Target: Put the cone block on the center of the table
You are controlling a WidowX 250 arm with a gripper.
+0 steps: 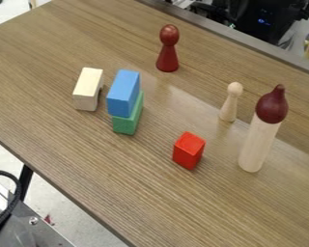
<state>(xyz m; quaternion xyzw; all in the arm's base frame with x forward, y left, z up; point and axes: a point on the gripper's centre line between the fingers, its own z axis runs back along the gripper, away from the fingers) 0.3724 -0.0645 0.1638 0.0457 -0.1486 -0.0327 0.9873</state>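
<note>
a brown desk [105, 164] with streaked wood grain is seen at a slant, and a pale reflection is spread across its middle. on its left half a cream block [86, 91] is placed, with a green block [125, 125] set near it. a red block [189, 151] is stood nearer the lower edge. toward the far edge a dark red peg figure [168, 57] is kept upright. at the right a small pale peg figure [230, 104] and a tall pale cylinder [257, 144] are stood near each other.

Table [176, 207] lies open at six o'clock from the red block [188, 151]; the blue block [124, 92] obstructs ten-thirty, the pale cylinder [258, 144] three.
</note>
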